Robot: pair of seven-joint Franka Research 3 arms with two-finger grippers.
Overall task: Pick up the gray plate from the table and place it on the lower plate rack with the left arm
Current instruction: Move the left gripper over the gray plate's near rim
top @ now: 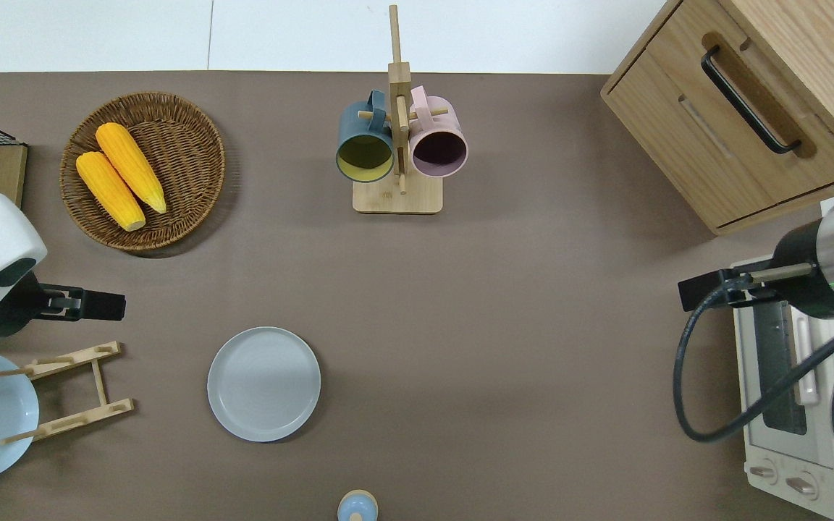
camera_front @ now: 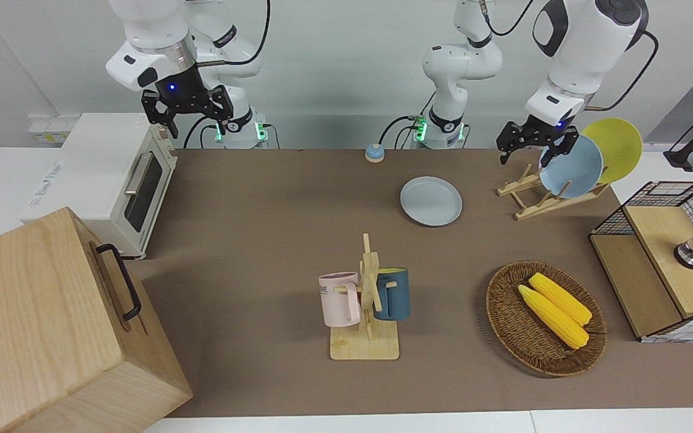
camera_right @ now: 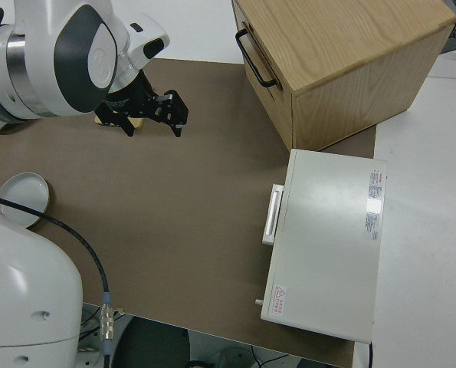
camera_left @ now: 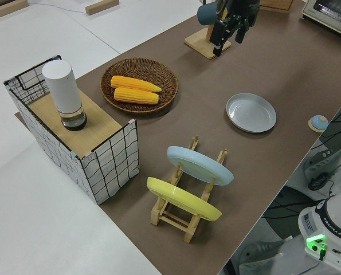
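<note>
The gray plate (camera_front: 431, 201) lies flat on the brown table (camera_front: 262, 240), also in the overhead view (top: 263, 383) and the left side view (camera_left: 251, 113). The lower plate rack (camera_front: 533, 198) (top: 69, 391) stands toward the left arm's end and holds a sky-blue plate (camera_front: 572, 166) and a yellow plate (camera_front: 614, 149); its slots nearest the gray plate are free. My left gripper (camera_front: 533, 150) (top: 116, 305) (camera_left: 228, 35) is open and empty, up in the air over bare table between the rack and the wicker basket. My right gripper (camera_front: 187, 114) is open and parked.
A mug tree (camera_front: 367, 300) with a pink and a dark blue cup stands mid-table. A wicker basket (camera_front: 506, 313) holds two corn cobs. A wire-sided box (camera_front: 665, 258), a toaster oven (camera_front: 112, 174), a wooden cabinet (camera_front: 52, 325) and a small blue bell (camera_front: 374, 153) stand around.
</note>
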